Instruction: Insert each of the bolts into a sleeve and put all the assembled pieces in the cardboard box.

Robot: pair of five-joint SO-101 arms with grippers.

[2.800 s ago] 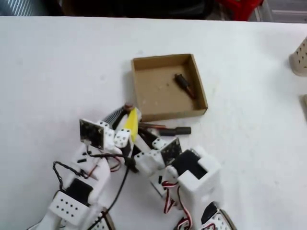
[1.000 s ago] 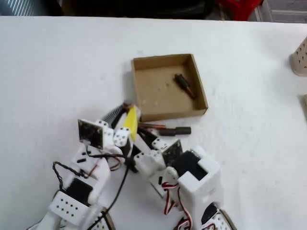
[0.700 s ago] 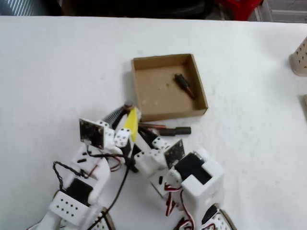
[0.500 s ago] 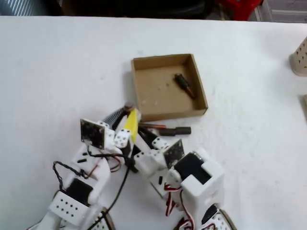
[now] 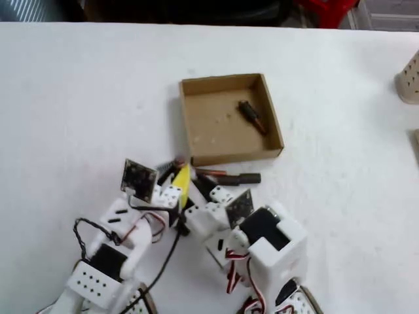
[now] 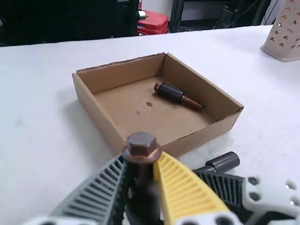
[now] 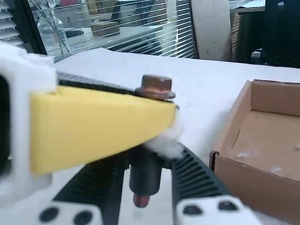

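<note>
Bolt [image 6: 141, 146] is clamped by its shank in my left hand [image 6: 140, 163], the grey and yellow fingers tight on it, head up. Over the last 3 seconds that hand has shifted only slightly beside the cardboard box [image 5: 232, 156] corner, next to my right hand [image 7: 147, 161]. The right hand has barely stirred and grips a dark sleeve [image 7: 145, 177] between its black fingers. From the right wrist the bolt head now stands straight over that sleeve. The yellow finger hides the join, so I cannot tell how far the shank is in. I judge insertion is under way, not finished. 1 assembled piece [image 5: 252, 116] lies in the box, and a second sleeve [image 5: 239, 178] rests on the surface [image 5: 85, 98] just outside its near wall.
</note>
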